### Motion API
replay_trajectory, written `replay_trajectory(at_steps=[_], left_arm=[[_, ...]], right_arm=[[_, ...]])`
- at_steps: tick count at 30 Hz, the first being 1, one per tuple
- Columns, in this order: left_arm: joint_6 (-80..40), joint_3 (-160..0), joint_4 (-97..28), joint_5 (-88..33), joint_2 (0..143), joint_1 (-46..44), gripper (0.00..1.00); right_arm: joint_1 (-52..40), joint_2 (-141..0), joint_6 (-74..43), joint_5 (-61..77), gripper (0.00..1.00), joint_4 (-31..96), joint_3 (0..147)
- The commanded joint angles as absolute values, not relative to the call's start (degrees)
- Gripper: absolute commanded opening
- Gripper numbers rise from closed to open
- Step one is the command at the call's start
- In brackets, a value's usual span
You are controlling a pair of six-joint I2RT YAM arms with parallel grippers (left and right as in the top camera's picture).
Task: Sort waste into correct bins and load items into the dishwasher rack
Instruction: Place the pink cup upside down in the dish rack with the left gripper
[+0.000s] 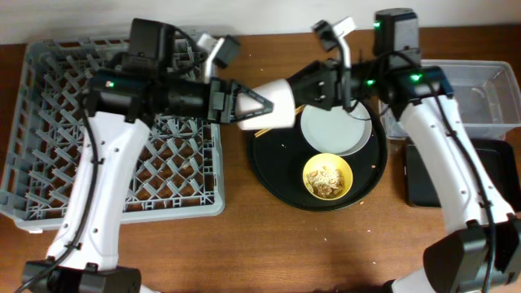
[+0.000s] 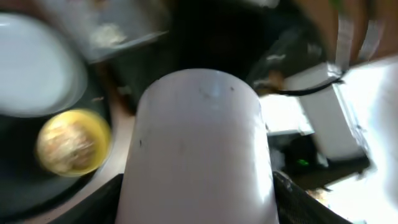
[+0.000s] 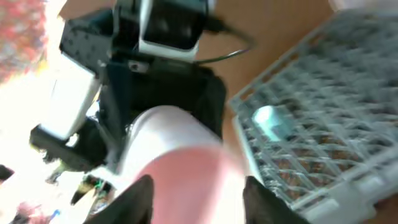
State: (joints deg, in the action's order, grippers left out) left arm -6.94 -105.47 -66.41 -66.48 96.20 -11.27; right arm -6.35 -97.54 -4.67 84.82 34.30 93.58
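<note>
- Pink cup (image 1: 279, 99) hangs in the air on its side at centre frame, over the left rim of the round tray (image 1: 273, 167), between the rack (image 1: 49, 163) and the plate (image 1: 335, 130)
- Left jaws are clenched on the cup, one dark finger on each side of it in the left wrist view
- Right jaws straddle the cup's open end, with the fingers (image 3: 140, 196) flanking it low in the right wrist view; I cannot tell whether they press on it
- Main risk: two arms on one cup. If the right lets go before the left has a firm hold, the cup would likely drop onto the chopsticks (image 1: 262, 130) or the tray rim and roll onto the bench (image 1: 244, 244)
- If both clamp and pull different ways, the smooth cup could twist or squirt out
- A fall further right could hit the plate or tip the bowl (image 1: 328, 177) and scatter its scraps
- The arms are very close here, so a swing toward the rack, where the blue cup (image 3: 272, 121) sits, risks them knocking together
</note>
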Motion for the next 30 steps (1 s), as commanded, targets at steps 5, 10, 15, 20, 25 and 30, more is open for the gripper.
replay_trajectory(at_steps=[5,10,15,20,25,30], left_arm=[[-11.77,-105.8,-83.83,-16.88,92.49,9.76,0.64],[-17.8,-105.8,-85.54,5.43,92.79,17.54,0.65],[-17.72,-105.8,-84.55,-2.09,95.2,22.76,0.68],[-15.77,-104.92,-86.26,-4.27,97.69,14.04,0.64],[-17.39,-96.73,-81.43,4.08,100.62,8.27,0.65],[-18.0,-91.98,-77.47,-1.67,103.9,8.34,0.65]], right_arm=[[-2.04,-94.32,-9.82,47.68,0.53,56.47,94.08],[-6.13,-94.32,-7.25,30.61,0.54,66.3,94.08],[-8.29,-94.32,-6.24,29.67,0.54,66.7,94.08],[-8.29,-94.32,-6.22,29.67,0.55,66.72,94.08],[-8.29,-94.32,-6.22,29.67,0.55,66.76,94.08],[-8.29,-94.32,-6.24,29.67,0.55,66.65,94.08]])
